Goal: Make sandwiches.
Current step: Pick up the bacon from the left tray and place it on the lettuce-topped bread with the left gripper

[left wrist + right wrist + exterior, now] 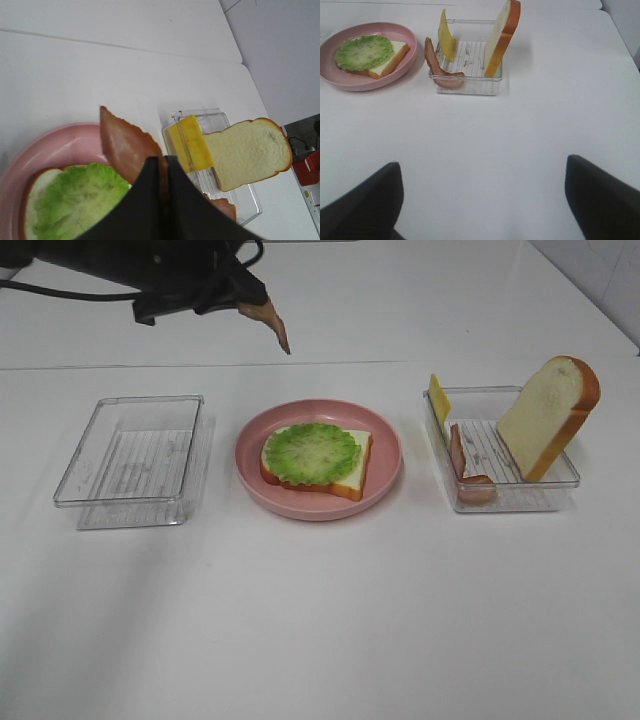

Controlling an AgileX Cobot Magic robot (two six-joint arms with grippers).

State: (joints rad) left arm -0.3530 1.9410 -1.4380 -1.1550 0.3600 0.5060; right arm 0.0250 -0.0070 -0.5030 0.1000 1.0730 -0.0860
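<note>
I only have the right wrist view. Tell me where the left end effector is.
Observer: In the high view the left end effector shows up and to the left of the pink plate, raised off the table and outside your frame.
Operator: Report what it carries.
Observer: It is shut on a bacon strip, which sticks out past the fingertips.
Operator: Say what lies on the plate's other side from my tray.
Observer: A second clear tray, much like the one you see.
</note>
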